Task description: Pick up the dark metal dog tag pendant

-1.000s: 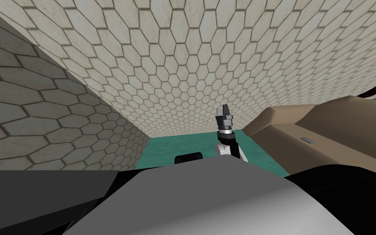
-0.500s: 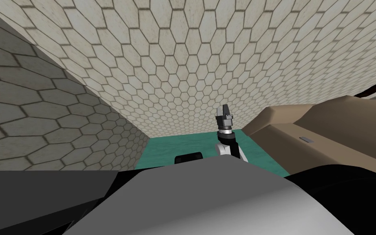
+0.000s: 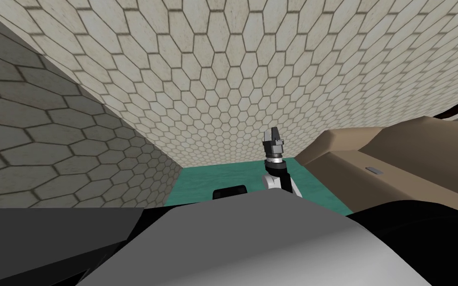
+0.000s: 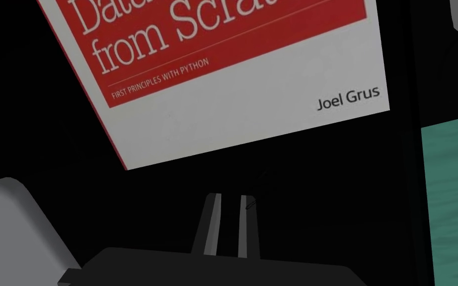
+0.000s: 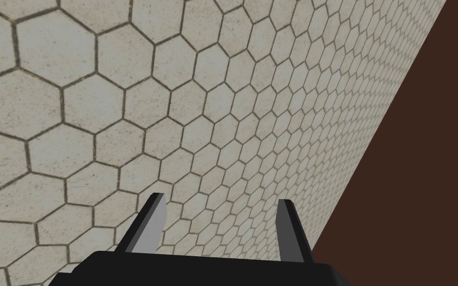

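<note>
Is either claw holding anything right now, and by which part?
Right claw is open, empty. Left claw is shut by the book; a thin dark sliver shows at its tip, but whether it is gripped cannot be told.

"What were the walls like?"

"The far wall (image 3: 253,74) had pale hexagon tiles with dark joints. The side wall (image 3: 49,139) met it at a corner and lay in shade."

"And the floor?"

"A teal floor (image 3: 213,176) ran to the foot of both walls."

"Any furniture?"

"A tan piece of furniture (image 3: 412,149) stood along the floor's right edge, with a small grey handle (image 3: 374,170) on it. Elsewhere a flat dark brown surface (image 5: 421,174) met the tiles along a straight edge."
</note>
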